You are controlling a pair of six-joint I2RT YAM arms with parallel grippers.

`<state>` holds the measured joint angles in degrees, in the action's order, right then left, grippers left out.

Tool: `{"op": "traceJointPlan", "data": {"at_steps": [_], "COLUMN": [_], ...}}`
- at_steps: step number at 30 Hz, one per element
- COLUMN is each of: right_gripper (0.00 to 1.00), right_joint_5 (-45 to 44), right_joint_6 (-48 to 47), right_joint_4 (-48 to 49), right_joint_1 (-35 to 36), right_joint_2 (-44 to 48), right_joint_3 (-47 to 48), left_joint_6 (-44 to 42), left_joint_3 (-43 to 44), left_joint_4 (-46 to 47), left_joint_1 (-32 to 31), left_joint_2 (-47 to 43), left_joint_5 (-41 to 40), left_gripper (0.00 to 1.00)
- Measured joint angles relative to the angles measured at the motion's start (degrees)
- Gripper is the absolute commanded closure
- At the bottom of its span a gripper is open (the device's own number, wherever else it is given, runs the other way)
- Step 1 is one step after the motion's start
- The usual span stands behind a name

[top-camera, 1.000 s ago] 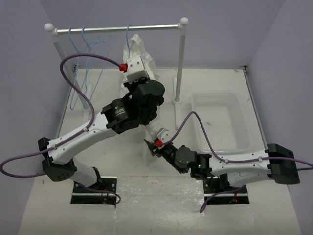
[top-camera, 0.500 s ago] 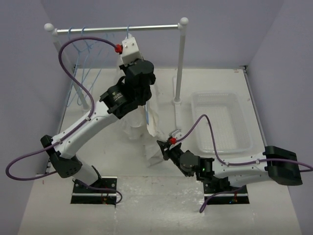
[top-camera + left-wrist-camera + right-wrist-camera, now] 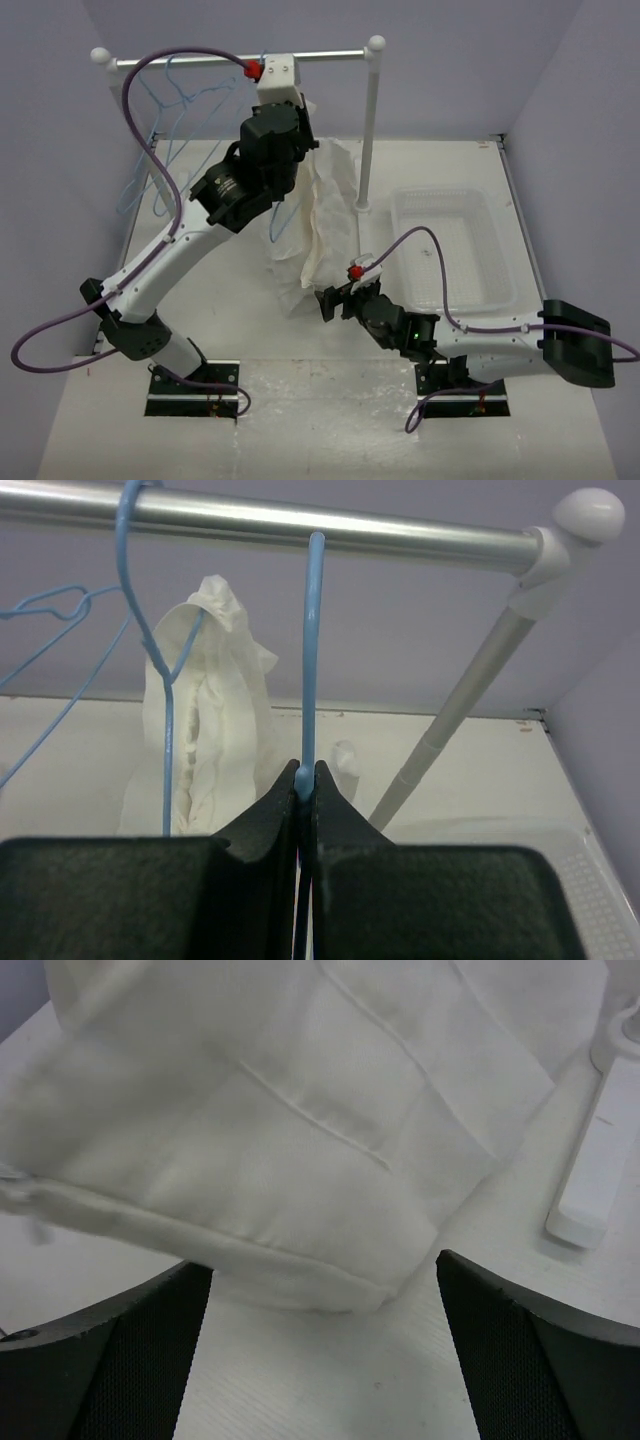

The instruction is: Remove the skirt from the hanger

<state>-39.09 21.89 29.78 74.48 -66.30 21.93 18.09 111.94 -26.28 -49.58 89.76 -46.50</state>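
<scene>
My left gripper (image 3: 307,772) is shut on the thin blue wire of a hanger (image 3: 312,650), high up just under the metal rail (image 3: 300,520). White fabric hangs from below my raised left arm (image 3: 245,175) down to the table. Its crinkled, brighter lower part is the skirt (image 3: 288,272), and a creamier panel (image 3: 335,205) hangs beside it. My right gripper (image 3: 328,303) is held above the table, open, with nothing between its fingers. A white fabric hem (image 3: 280,1160) lies just beyond it; I cannot tell which garment that hem belongs to.
A clear plastic bin (image 3: 452,192) stands on the table at the right. The rack's right post (image 3: 370,120) and its base (image 3: 362,208) stand between the fabric and the bin. Several other blue hangers (image 3: 170,120) hang on the left of the rail (image 3: 200,62).
My left arm has risen to the rail, carrying the hanger and lifting the fabric. My right gripper has opened, let go of the fabric end and shifted slightly right.
</scene>
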Motion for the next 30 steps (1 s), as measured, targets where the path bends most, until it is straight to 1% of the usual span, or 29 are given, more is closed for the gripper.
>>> {"op": "traceJointPlan", "data": {"at_steps": [3, 6, 11, 16, 20, 23, 26, 30], "right_gripper": [0.01, 0.01, 0.01, 0.01, 0.01, 0.01, 0.01, 0.01], "right_joint_5": [0.04, -0.02, 1.14, 1.42, 1.92, 2.14, 2.10, 1.86], "right_joint_6": [0.00, 0.00, 1.03, 1.03, 1.31, 1.79, 2.12, 2.12], "right_joint_4": [-3.52, -6.56, -15.63, -21.38, -24.06, -25.07, -25.73, -26.36], "right_joint_1": [-0.70, -1.20, -5.14, -7.82, -10.34, -12.02, -13.22, -13.92], "right_joint_2": [0.63, 3.21, 9.79, 15.19, 18.64, 20.04, 20.13, 19.76], "right_joint_3": [2.36, 3.37, 6.64, 8.96, 8.96, 8.92, 8.90, 8.90], "left_joint_6": [-0.70, -0.70, -0.72, -2.54, -7.85, -13.62, -17.92, -20.98], "left_joint_3": [-1.36, -4.00, -6.01, -7.02, -8.92, -9.53, -6.80, -2.91], "left_joint_4": [-0.74, -1.70, -3.34, -2.91, 3.19, 10.47, 16.26, 21.75], "left_joint_1": [0.07, 0.04, 0.07, 0.07, 0.07, 0.07, 0.52, 1.81], "left_joint_2": [-1.49, -4.07, -6.67, -7.61, -8.55, -8.02, -4.70, 1.25], "left_joint_5": [5.66, 8.74, 10.10, 11.28, 11.02, 10.34, 9.27, 8.61], "left_gripper": [1.00, 1.00, 1.00, 1.00, 1.00, 1.00, 1.00, 1.00]}}
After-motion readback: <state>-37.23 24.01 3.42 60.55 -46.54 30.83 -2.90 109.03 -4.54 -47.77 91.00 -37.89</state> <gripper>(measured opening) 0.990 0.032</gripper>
